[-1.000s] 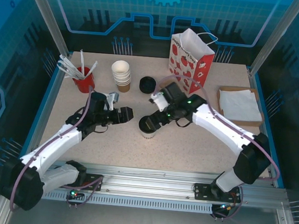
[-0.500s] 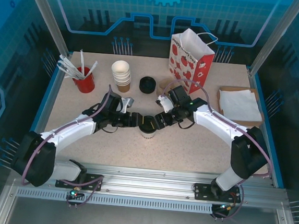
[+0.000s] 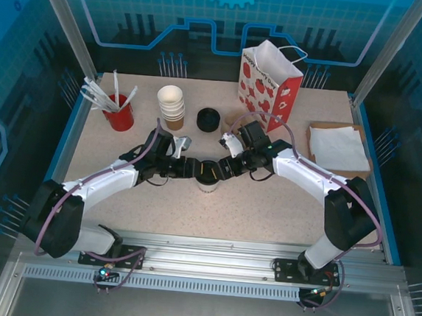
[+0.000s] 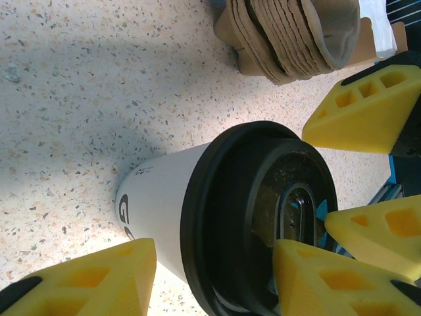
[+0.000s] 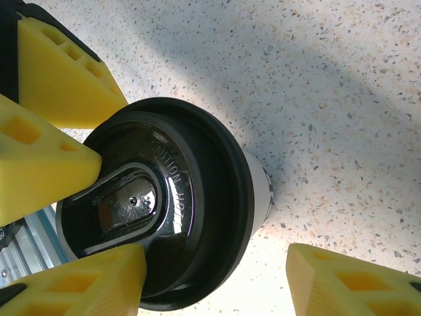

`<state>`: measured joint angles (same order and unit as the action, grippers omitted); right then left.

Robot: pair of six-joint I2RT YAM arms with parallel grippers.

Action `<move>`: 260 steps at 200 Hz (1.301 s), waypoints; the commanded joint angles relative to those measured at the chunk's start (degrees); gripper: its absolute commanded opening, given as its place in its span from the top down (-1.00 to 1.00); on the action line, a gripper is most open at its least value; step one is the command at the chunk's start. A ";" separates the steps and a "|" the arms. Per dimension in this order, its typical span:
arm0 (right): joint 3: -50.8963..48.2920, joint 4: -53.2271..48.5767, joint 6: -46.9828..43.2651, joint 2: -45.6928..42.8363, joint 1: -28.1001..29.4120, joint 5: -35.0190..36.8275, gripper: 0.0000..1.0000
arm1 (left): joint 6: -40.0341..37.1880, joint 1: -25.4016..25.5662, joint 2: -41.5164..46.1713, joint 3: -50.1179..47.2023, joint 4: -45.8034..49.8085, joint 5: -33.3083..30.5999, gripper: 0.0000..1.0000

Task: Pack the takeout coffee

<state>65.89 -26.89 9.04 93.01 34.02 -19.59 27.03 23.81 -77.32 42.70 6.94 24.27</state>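
The takeout coffee [image 3: 209,177], a pale paper cup with a black lid, stands upright on the speckled table near the middle. My left gripper [image 3: 194,170] is at its left side and my right gripper [image 3: 225,168] at its right, fingertips almost meeting over the lid. In the left wrist view the coffee [image 4: 197,217] sits between my left gripper's [image 4: 210,253] yellow fingers, one beside the cup wall, one over the lid. In the right wrist view the coffee [image 5: 197,204] lies between my right gripper's [image 5: 217,257] fingers, with a clear gap on the right. Both are open.
The strawberry-print bag [image 3: 271,78] stands open at the back right. A stack of white cups [image 3: 171,104], a loose black lid [image 3: 208,119] and a red cup of stirrers [image 3: 119,113] line the back. Napkins [image 3: 336,145] lie at the right. Brown sleeves [image 4: 296,33] lie behind the coffee.
My left gripper moved right up to the coffee and my right gripper drew in from the other side. Both sets of jaws have narrowed around the lid.
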 commanded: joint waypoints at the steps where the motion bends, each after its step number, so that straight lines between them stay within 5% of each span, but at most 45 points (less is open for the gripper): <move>1: 0.20 -1.66 0.67 1.23 -0.10 1.25 -0.22 | 0.12 0.31 -0.14 -0.23 0.38 -1.78 -0.07; 47: 2.67 0.61 3.52 -3.07 -0.29 -0.89 -0.44 | 2.30 0.28 2.38 2.98 -0.68 -3.40 -0.37; 140: -10.92 14.71 14.38 -8.84 -3.35 -10.11 -0.86 | 4.41 -1.57 11.71 0.57 -2.02 -9.20 -0.52; 260: -12.59 26.08 21.54 -2.21 -0.45 -14.49 -0.81 | 4.03 -3.76 16.30 -0.18 0.63 -11.85 -0.52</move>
<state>52.56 -3.68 28.86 89.47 32.16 -32.36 31.20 20.93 -63.18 43.68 6.57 14.57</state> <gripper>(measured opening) 0.910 0.758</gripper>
